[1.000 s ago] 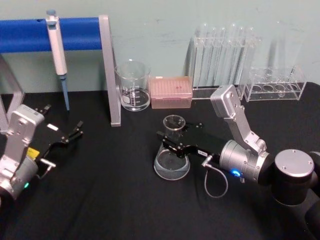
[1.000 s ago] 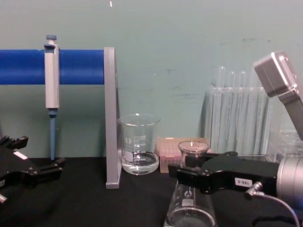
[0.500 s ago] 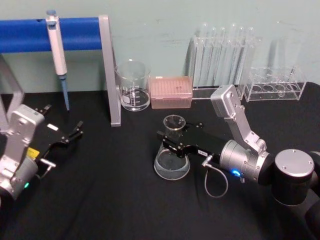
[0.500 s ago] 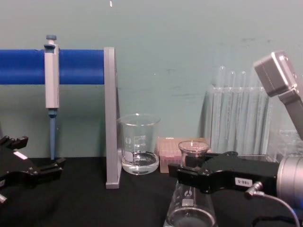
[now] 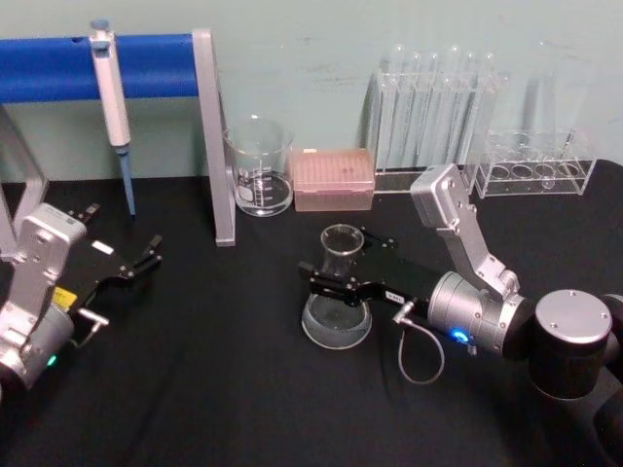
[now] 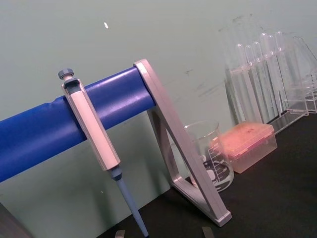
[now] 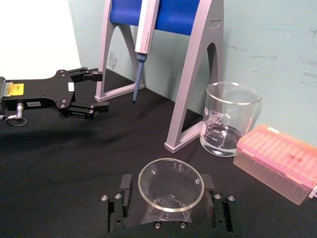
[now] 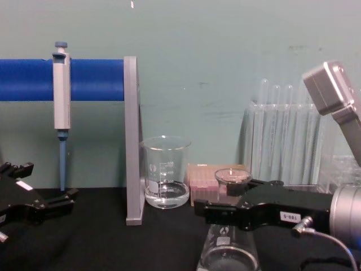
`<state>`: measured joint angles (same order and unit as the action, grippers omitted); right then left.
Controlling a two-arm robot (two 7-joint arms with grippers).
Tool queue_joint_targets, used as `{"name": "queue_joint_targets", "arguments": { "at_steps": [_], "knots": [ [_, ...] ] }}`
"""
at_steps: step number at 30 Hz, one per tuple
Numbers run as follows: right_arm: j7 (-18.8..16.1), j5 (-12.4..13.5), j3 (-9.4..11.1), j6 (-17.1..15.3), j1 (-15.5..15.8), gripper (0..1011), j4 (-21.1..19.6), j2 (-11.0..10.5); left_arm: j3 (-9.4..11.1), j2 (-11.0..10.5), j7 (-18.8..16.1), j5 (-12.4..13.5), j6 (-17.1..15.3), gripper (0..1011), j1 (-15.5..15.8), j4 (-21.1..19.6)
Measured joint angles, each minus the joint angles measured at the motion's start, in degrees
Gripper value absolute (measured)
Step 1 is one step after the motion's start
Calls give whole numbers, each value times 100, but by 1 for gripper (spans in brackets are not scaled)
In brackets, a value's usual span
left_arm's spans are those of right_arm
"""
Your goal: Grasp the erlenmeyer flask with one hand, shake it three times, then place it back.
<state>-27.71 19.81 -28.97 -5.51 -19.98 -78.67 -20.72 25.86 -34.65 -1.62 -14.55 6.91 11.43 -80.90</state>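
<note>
Releasing the flask's neck, the right gripper (image 5: 336, 273) had its two black fingers opening on either side of the glass, the rim standing ringed between them in the right wrist view (image 7: 171, 184). The flask stood in the middle of the black table (image 5: 224, 389), upright with its base on the cloth. A little clear liquid lay in the bottom.

Off to the left, well apart from the flask, the left gripper (image 5: 138, 263) sat parked near the table's edge, its fingers spread and holding nothing (image 7: 84, 91).

Behind the flask stood a beaker (image 5: 259, 167) and, just beside it, a pink tip box (image 5: 334, 179). Farther back were the pipette (image 5: 112, 92) hanging on its blue stand (image 5: 156, 64) and the test tubes (image 5: 433, 107) in their rack against the wall.

By my judgement, the shaking was done and the opening fingers suggested the release was under way. How many shakes were finished could not be read from this moment. Only moving the right gripper away was left.
</note>
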Motion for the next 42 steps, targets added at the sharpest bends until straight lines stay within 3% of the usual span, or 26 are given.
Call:
{"name": "queue_joint_targets", "arguments": {
  "at_steps": [7, 21, 28, 42],
  "knots": [
    [-3, 3, 0, 0, 0, 1002, 0, 0, 0, 0, 0, 0, 0, 1001, 0, 0],
    [-42, 35, 16, 0, 14, 1000, -15, -26, 0, 0, 0, 0, 0, 1001, 0, 0],
    [-128, 135, 84, -35, 163, 1000, -242, -211, 0, 0, 0, 0, 0, 1001, 0, 0],
    [-308, 426, 302, -88, 678, 1000, -936, -866, 0, 0, 0, 0, 0, 1001, 0, 0]
  ]
}}
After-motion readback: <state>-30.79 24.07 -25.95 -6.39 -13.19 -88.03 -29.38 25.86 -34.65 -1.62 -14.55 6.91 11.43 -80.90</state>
